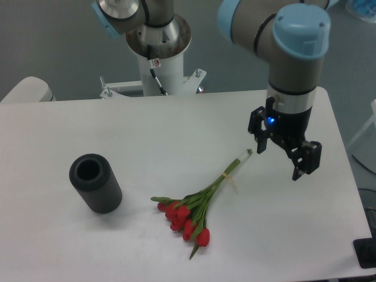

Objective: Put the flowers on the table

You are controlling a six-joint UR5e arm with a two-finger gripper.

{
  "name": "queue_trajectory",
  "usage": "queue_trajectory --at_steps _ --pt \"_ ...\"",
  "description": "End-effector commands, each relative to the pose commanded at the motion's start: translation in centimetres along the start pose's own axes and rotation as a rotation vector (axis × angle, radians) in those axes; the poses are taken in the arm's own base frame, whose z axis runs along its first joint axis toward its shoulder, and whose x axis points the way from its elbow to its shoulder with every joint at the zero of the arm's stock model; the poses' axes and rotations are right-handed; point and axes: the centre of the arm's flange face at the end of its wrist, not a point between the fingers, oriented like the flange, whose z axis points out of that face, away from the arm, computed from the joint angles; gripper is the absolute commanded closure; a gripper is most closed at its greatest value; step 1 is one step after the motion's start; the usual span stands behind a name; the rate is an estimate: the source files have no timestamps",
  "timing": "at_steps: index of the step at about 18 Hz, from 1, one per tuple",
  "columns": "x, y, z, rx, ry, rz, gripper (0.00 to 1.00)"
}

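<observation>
Flowers (194,210) lie flat on table (176,129), stems pointing far-right. Gripper (281,158) hovers just right of stem ends, jaws apart, empty. Dark cylinder (96,183) stands left.

I count one bunch of red tulips (197,208), tied by one pale band (229,178); individual blooms overlap, so I cannot count them exactly. One dark grey hollow cylinder (96,183). One white table (147,129). One gripper (279,158).
</observation>
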Motion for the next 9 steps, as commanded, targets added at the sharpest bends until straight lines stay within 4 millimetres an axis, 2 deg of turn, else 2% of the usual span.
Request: queue_trajectory --at_steps 9 --pt "0.10 -0.45 -0.23 0.003 -0.005 0.007 0.01"
